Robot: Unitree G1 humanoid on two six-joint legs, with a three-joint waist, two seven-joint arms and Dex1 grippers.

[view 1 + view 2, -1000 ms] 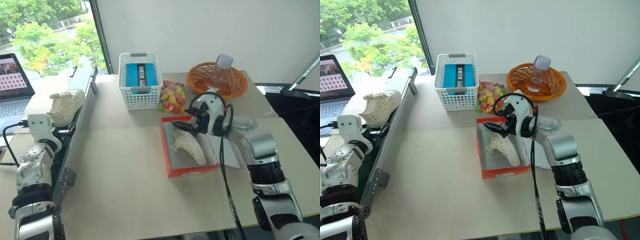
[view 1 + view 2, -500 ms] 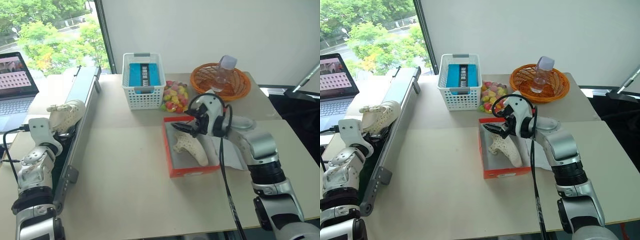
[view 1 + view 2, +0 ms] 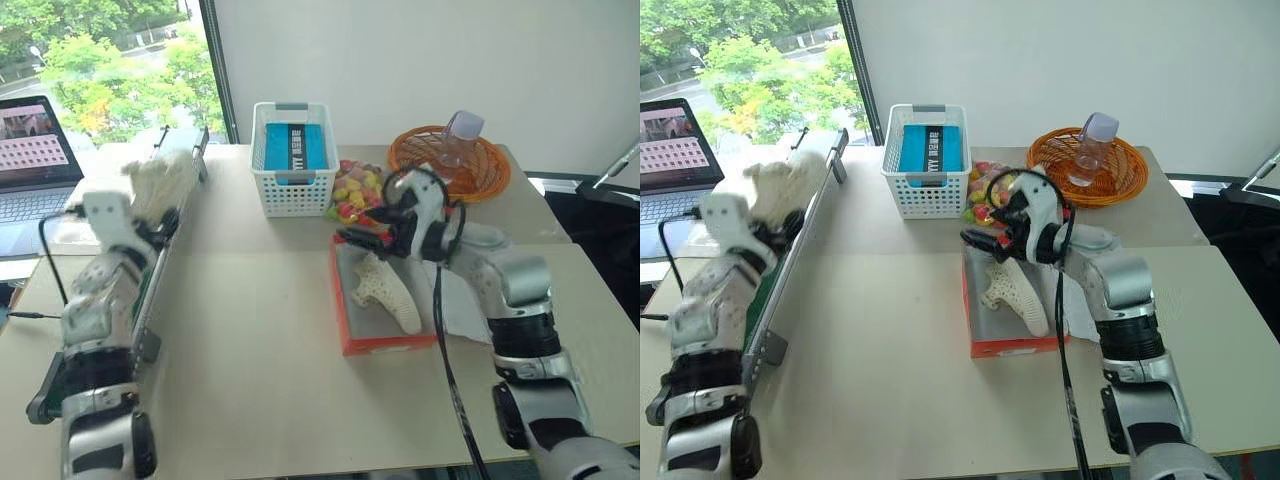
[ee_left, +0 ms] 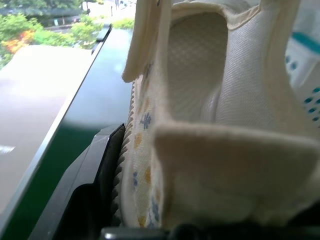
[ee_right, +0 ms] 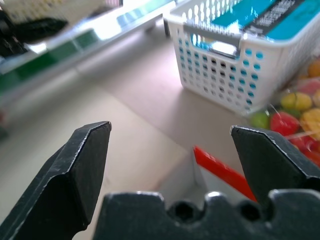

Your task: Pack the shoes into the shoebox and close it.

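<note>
The shoebox (image 3: 352, 325) lies open on the desk (image 3: 250, 370) with 1 shoe (image 3: 388, 292) inside. At the shoebox's far end, the right gripper (image 3: 985, 240) hangs wide open and empty. Well left of the shoebox, the left gripper (image 3: 780, 225) clasps the other shoe (image 3: 780, 180). Beyond stand a white basket (image 3: 292, 170) and an orange basket (image 3: 450, 165).

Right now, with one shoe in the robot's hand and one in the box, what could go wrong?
1. The left end effector holds the second shoe by its heel, the rest sticking out, so it might slip on the way over.
2. The shoe in the shoebox lies slantwise across the shoebox, so the second may not fit and the box may not shut.
3. The open right end effector hangs over the shoebox; the arms could bump there.
</note>
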